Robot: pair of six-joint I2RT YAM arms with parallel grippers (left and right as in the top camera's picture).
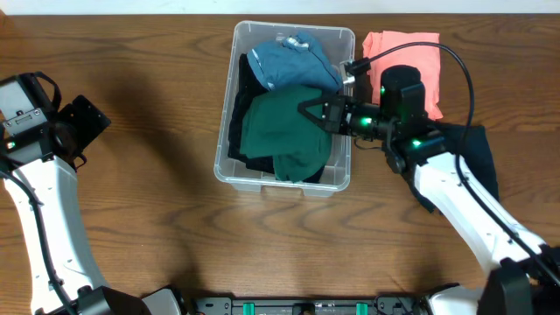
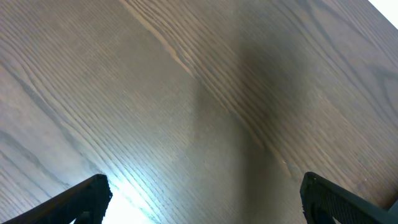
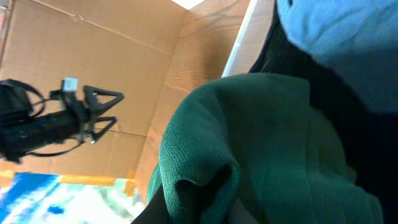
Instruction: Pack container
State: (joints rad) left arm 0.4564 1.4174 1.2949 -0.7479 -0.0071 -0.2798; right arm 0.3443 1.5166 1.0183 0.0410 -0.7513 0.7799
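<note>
Right gripper [image 1: 313,111]: reaches in over the right wall of the container [image 1: 224,170] and sits at the top edge of a green garment [image 1: 284,133]. Its wrist view has green cloth across the lower middle, so I cannot tell whether the fingers are pinching it.

Left gripper [image 2: 205,198]: fingers spread wide apart above bare wooden table [image 1: 149,219], at the far left, well apart from the container.

Container: clear bin, top centre of the table. Holds:
- a blue garment [image 1: 293,58] at the far end
- the green garment at the near end
- dark cloth [image 1: 240,98] along the left wall

Outside the bin:
- an orange garment [image 1: 402,48] just beside the right wall
- a dark navy garment [image 1: 484,162] under the right arm
</note>
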